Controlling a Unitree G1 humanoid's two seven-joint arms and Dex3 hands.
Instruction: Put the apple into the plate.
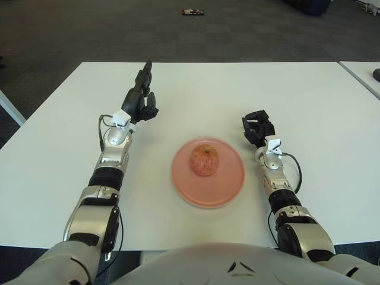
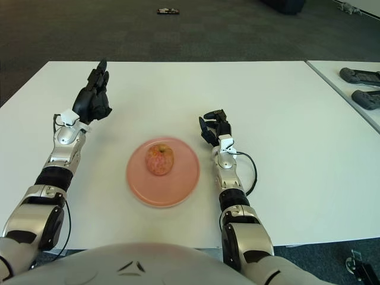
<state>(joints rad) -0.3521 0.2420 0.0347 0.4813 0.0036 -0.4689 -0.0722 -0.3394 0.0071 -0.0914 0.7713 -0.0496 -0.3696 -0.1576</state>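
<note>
Apple (image 1: 204, 160) sat on the plate (image 1: 228, 184) at frame centre.
Left hand (image 1: 141, 101), fingers spread and empty, stood upper left; right hand (image 1: 257, 128) curled beside the plate. Placing looked finished; only retreat remained.

The apple (image 1: 204, 160) hides part of the plate (image 1: 228, 187); a small floor object (image 1: 193, 12) is unidentifiable.

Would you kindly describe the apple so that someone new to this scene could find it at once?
Start at the white table and find the round pink plate near its front edge, between the robot's left hand and right hand. The apple sits on that plate, the only red-and-yellow fruit in view.
</note>
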